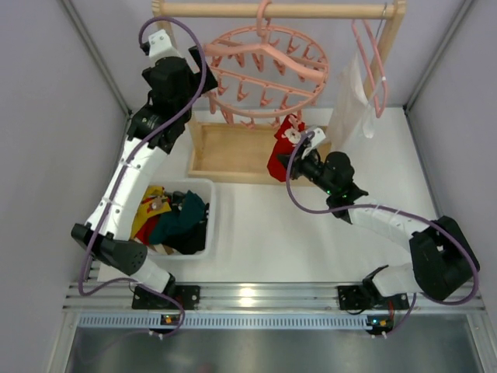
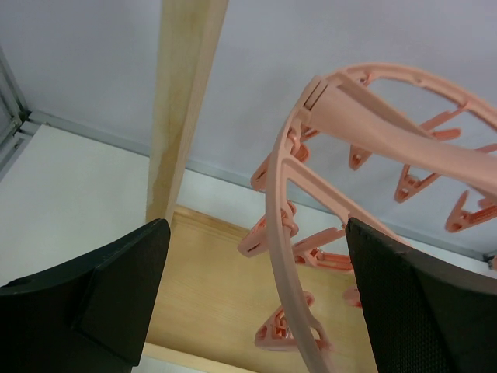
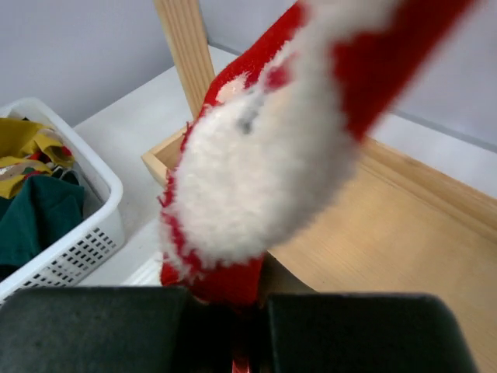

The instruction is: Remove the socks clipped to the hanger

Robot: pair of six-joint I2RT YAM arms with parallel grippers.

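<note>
The round pink hanger hangs from the wooden rail, its clips dangling. One red sock with a white fluffy patch hangs from a clip at its front right. My right gripper is shut on the lower end of this sock, and the red fabric is pinched between the black fingers. My left gripper is open at the hanger's left rim. In the left wrist view the pink ring runs between the wide-spread fingers without touching them.
A white basket at the left holds dark teal and yellow socks. The wooden stand's base lies under the hanger. A white cloth on a slim pink hanger hangs at the right by the stand's post.
</note>
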